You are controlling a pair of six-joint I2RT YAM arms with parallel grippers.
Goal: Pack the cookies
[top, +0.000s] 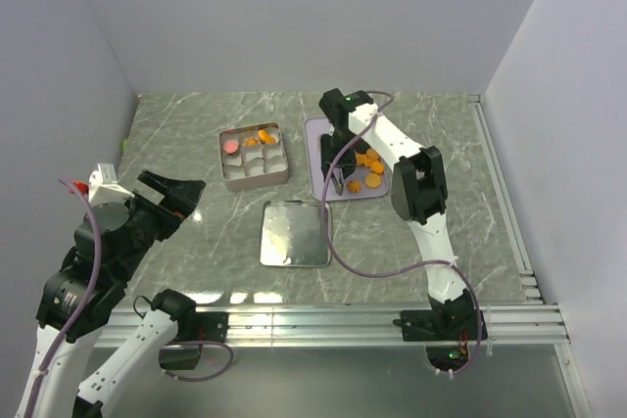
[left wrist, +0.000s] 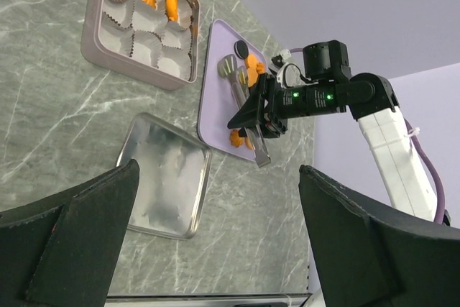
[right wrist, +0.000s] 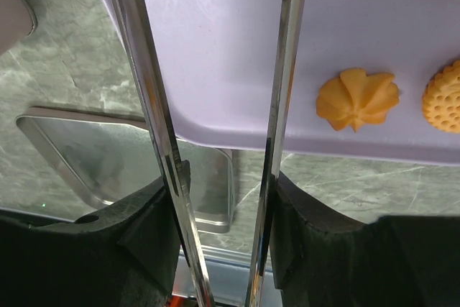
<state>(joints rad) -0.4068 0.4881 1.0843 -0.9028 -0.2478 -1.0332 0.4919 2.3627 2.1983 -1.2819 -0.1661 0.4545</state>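
Orange cookies (top: 370,165) lie on the lavender tray (top: 318,139), with a black one among them in the left wrist view (left wrist: 241,49). My right gripper (top: 343,159) is part open around metal tongs (top: 338,171) and holds them above the tray's near left part. In the right wrist view the tong arms (right wrist: 154,127) stand apart with nothing between them, and two orange cookies (right wrist: 357,98) lie to their right. The open tin (top: 223,159) with paper cups holds a pink cookie (top: 230,146) and orange ones (top: 263,136). My left gripper (top: 171,193) is open and empty, raised at the left.
A silver lid (top: 294,234) lies upside down on the marble table, between the tin and the near edge; it also shows in the left wrist view (left wrist: 162,177). White walls close in the table at the back and both sides.
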